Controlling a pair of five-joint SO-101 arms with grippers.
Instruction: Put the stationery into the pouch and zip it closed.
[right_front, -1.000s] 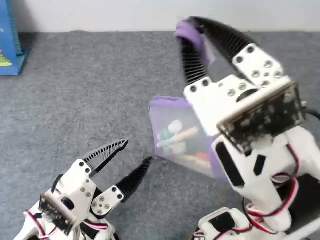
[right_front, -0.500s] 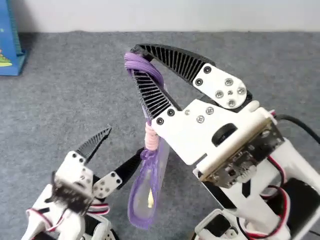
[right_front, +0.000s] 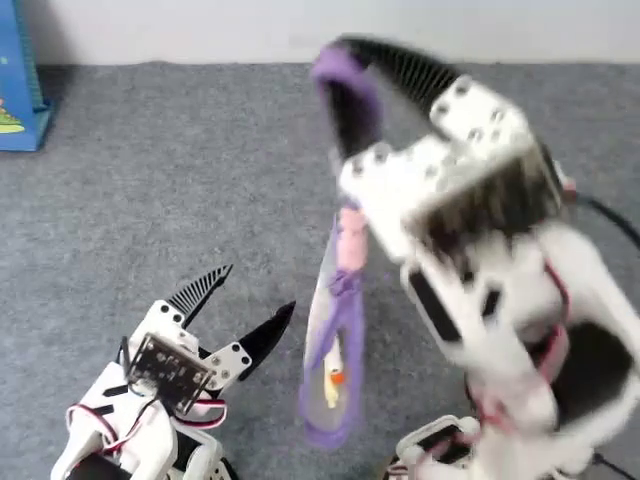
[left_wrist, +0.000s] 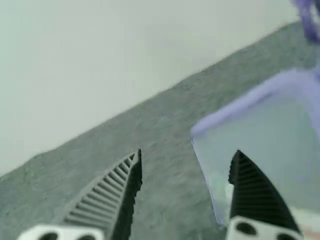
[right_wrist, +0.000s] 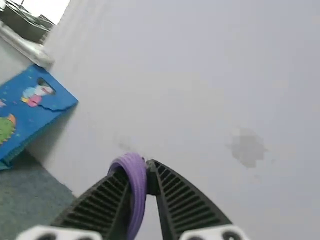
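A clear pouch (right_front: 331, 350) with purple trim hangs edge-on above the grey table, with stationery showing inside near its bottom. My right gripper (right_front: 345, 65) is raised high and shut on the pouch's purple strap (right_wrist: 134, 180). My left gripper (right_front: 244, 300) stands open low at the front left, its fingers just left of the hanging pouch and apart from it. In the left wrist view the pouch (left_wrist: 270, 125) hangs beyond the open gripper (left_wrist: 187, 170), behind the finger on that side.
A blue printed box (right_front: 18, 75) stands at the far left by the wall (right_front: 200, 25). Grey carpet-like table surface (right_front: 150, 190) spreads around both arms.
The right arm swung right and up with the pouch, which still hangs edge-on. The left gripper shifted slightly and stays open.
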